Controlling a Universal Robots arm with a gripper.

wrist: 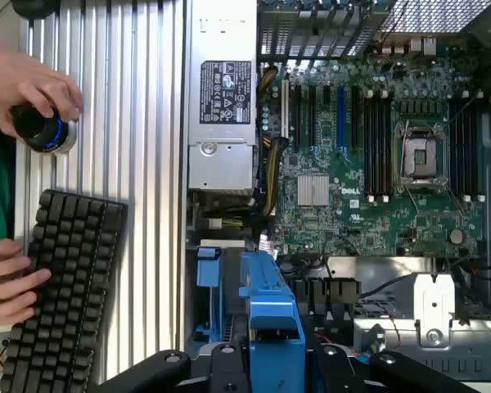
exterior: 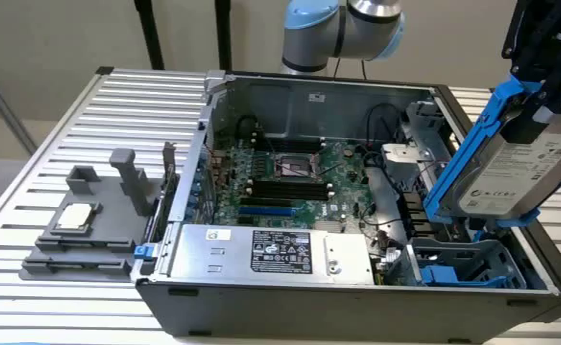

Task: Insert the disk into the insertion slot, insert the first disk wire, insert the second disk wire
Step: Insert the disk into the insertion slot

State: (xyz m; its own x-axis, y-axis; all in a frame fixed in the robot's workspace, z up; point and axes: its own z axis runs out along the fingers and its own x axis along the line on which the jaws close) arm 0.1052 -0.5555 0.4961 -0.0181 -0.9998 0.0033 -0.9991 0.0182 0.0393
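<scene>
I see the tool clamped on the disk, gripping the upper end of its blue carrier frame. The disk hangs tilted in the air, label facing outward, at the exterior view's right side of the open computer case. Its lower end is just above the insertion slot, apart from it, and the slot's blue rails stand bare. The case rests on a slatted metal tabletop, with the power-supply box beside the slot and the green motherboard behind it. In the wrist view, a person's hand rests on a round knob and another hand touches a black keyboard.
</scene>
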